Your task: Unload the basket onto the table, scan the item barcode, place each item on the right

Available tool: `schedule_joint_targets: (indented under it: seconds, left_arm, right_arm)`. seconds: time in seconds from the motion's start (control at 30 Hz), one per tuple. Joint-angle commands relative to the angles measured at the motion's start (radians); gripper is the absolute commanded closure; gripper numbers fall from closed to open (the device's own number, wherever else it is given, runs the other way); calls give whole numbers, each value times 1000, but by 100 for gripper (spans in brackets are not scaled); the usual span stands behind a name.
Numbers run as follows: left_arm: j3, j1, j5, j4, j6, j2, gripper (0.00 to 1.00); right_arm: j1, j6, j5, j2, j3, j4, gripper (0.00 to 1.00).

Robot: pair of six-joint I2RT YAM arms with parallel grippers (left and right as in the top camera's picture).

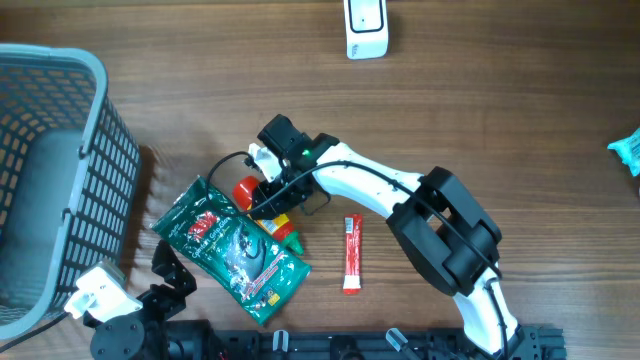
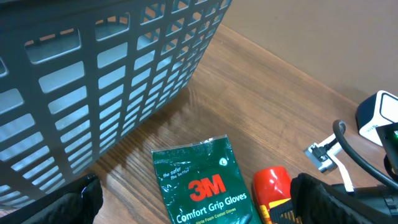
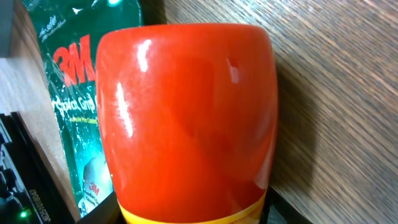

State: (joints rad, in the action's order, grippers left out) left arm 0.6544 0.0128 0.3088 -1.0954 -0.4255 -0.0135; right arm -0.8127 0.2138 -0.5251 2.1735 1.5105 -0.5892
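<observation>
Lying on the table (image 1: 520, 110) just beside the upper right edge of the green 3M Comfort Grip Gloves packet (image 1: 235, 250), the green-capped bottle (image 1: 246, 190) points its yellow body toward the front. Overhead, the right tool (image 1: 268, 196) sits right over the bottle, with its jaws masked by the arm. The right wrist view is mostly filled by the bottle's red base, and the jaws grip the bottle. The left tool (image 1: 170, 268) hangs near the packet's lower left corner, by the grey basket (image 1: 55, 55). Only its wrist view shows the fingers (image 2: 323, 199) spread wide, holding nothing. Overhead and the left wrist view show the white scanner (image 1: 366, 28) at the far edge; overhead alone shows a red sachet (image 1: 352, 254).
</observation>
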Motion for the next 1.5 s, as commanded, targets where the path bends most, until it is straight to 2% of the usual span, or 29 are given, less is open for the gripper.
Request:
schedule_joint_targets:
  seconds: [0.0,0.03,0.1,0.23,0.33,0.5,0.53,0.63,0.73,0.77,0.83,0.93,1.1,1.2,1.37,1.47]
  left_arm:
    - [-1,-6,-5,5,-9,7,0]
    - [-1,-6,-5,5,-9,7,0]
    - [-1,-6,-5,5,-9,7,0]
    - [-1,-6,-5,5,-9,7,0]
    - [-1,-6,-5,5,-9,7,0]
    - [-1,-6,-4,5,-9,7,0]
    - [-1,-6,-5,5,-9,7,0]
    - [-1,-6,-5,5,-9,7,0]
    - [-1,-6,-4,5,-9,7,0]
    - [-1,-6,-5,5,-9,7,0]
    - [-1,-6,-5,5,-9,7,0]
    - [-1,-6,-5,5,-9,7,0]
    - [-1,-6,-5,5,-9,7,0]
    - [-1,-6,-5,5,-9,7,0]
    - [-1,-6,-5,5,-9,7,0]
    - [-1,-6,-5,5,-9,7,0]
  right_arm:
    - [29,-16,71,-14,55,-56,69]
    - [48,-15,163,-41,82,-118,74]
    - [66,-15,261,-72,102,-184,74]
    - [102,31,623,-113,106,-342,71]
    - [134,53,796,-111,74,-304,68]
    - [173,74,761,-95,-59,-153,65]
    - [173,92,755,-95,-77,-151,62]
    - [173,105,686,-96,-59,-197,41]
    - [180,104,607,-98,28,-281,31]
    - [185,105,588,-100,67,-320,24]
    - [195,107,564,-100,144,-388,19]
    - [216,130,557,-101,219,-428,1]
    - [304,122,481,-96,203,-402,0]
    - [359,38,336,-80,186,-380,0]
    - [362,-27,180,32,185,-368,0]
    - [362,-27,179,57,185,-371,1]
